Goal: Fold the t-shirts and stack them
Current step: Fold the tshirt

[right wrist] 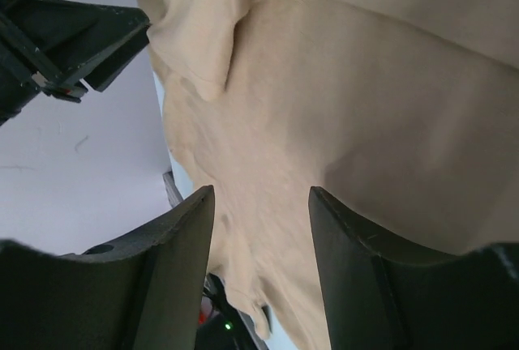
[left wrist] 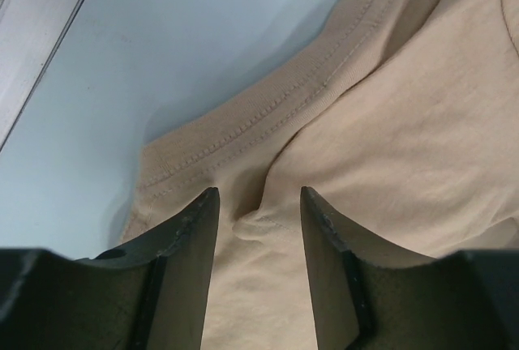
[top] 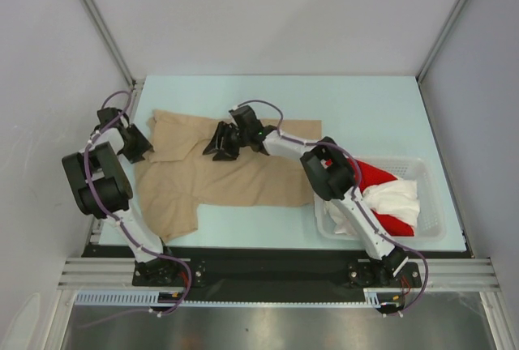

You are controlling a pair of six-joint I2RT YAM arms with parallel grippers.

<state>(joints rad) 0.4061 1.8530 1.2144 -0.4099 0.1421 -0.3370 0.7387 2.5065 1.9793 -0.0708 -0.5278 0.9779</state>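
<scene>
A beige-tan t-shirt (top: 243,176) lies spread but rumpled on the pale table, a sleeve hanging toward the front left. My left gripper (top: 138,145) is at the shirt's left edge. In the left wrist view the gripper (left wrist: 258,192) is open, with a small fold of beige cloth (left wrist: 405,123) by a stitched hem between its fingers. My right gripper (top: 217,144) is over the shirt's upper middle. In the right wrist view the gripper (right wrist: 261,189) is open above the beige cloth (right wrist: 365,107). A red t-shirt (top: 375,176) and a white t-shirt (top: 399,200) lie bunched in the basket.
A white lattice basket (top: 440,204) stands at the front right of the table, beside the right arm. Grey walls and metal rails enclose the table on the left, back and right. A dark part of the left arm (right wrist: 65,42) shows in the right wrist view.
</scene>
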